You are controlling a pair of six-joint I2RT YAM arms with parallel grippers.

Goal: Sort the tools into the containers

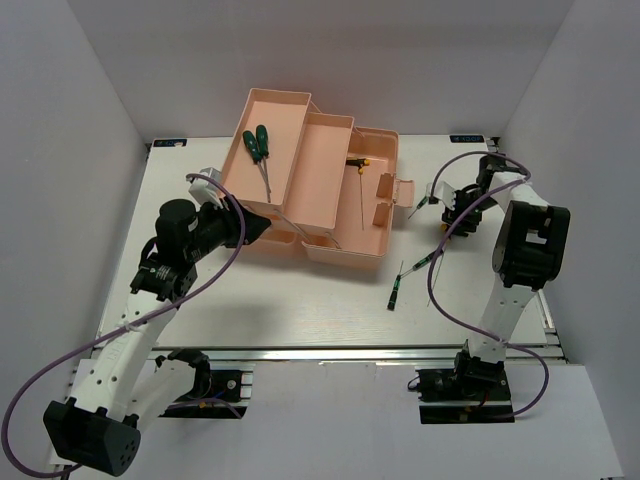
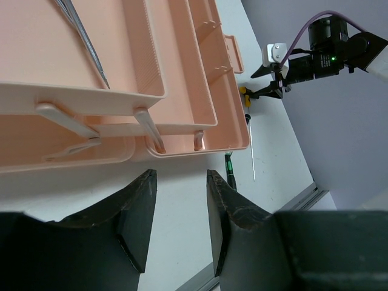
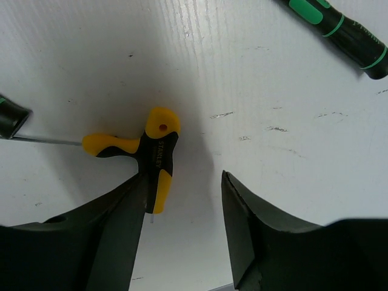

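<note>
The salmon-pink toolbox (image 1: 330,248) stands open at the table's back centre. Two dark green screwdrivers (image 1: 258,143) lie in its left tray, and a yellow-black T-handled one (image 1: 357,162) lies in the base. My right gripper (image 1: 447,215) is open low over the table; in the right wrist view (image 3: 183,176) its left finger is beside a second yellow-black T-handled screwdriver (image 3: 154,151). Two slim black-green screwdrivers (image 1: 396,290) (image 1: 430,258) lie on the table in front. My left gripper (image 1: 262,226) (image 2: 180,174) is open and empty at the toolbox's front left (image 2: 182,91).
Another slim black-green screwdriver (image 3: 339,27) lies close to the right gripper, and a dark handle end (image 3: 9,118) shows at the left edge of that view. Grey walls enclose the table on three sides. A metal rail (image 1: 330,353) runs along the near edge.
</note>
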